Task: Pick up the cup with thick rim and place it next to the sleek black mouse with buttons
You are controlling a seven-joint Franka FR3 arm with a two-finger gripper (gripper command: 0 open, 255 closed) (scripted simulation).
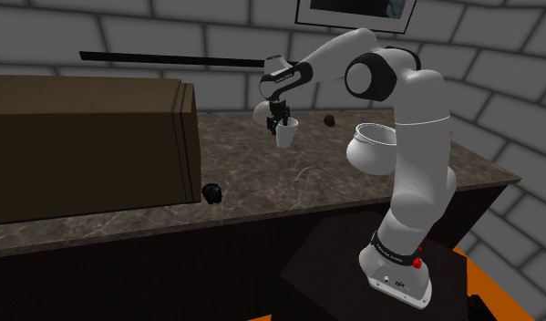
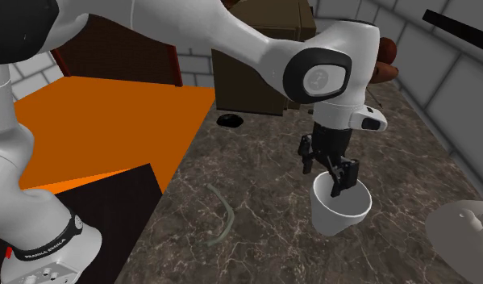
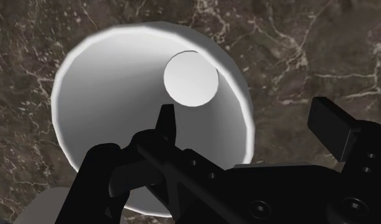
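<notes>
1. End effector (image 3: pixel 249 124) open, astride the white cup's (image 3: pixel 119 114) rim: one finger inside, the other outside.
2. Cup upright, mouth up, long axis near vertical, toward the bench's (image 1: pixel 262 178) far side.
3. Black mouse (image 1: pixel 212 192) lies well apart at the near edge, beside a brown box (image 1: pixel 88 146).

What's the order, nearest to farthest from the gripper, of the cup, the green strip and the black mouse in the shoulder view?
1. The cup: right at the gripper, its rim between the open jaws.
2. The green strip: on the counter, toward the front edge from the cup.
3. The mouse: farthest, near the counter's front edge, beside the brown box.
</notes>
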